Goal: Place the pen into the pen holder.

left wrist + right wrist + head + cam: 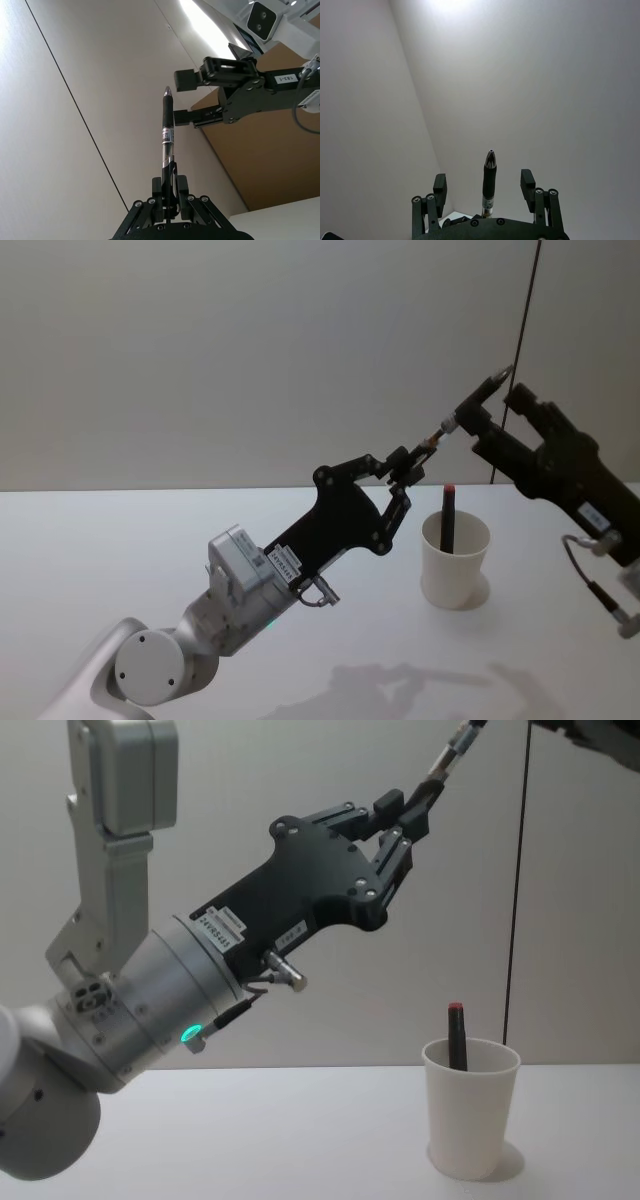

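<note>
A clear-barrelled pen [487, 387] with a dark grip points up and to the right, high above the table. My left gripper [410, 468] is shut on its lower end, as the left wrist view shows with the pen [167, 130] rising from the gripper [170, 192]. My right gripper [495, 410] is open around the pen's upper part; its fingers [440, 182] stand apart from the pen [490, 182]. The pen holder [455, 560], a white paper cup, stands on the table below, with a dark red-capped pen [447, 520] upright in it.
The white table [150, 540] spreads out to the left of and in front of the cup. A plain wall stands behind, with a thin dark vertical line [528, 310] at the right.
</note>
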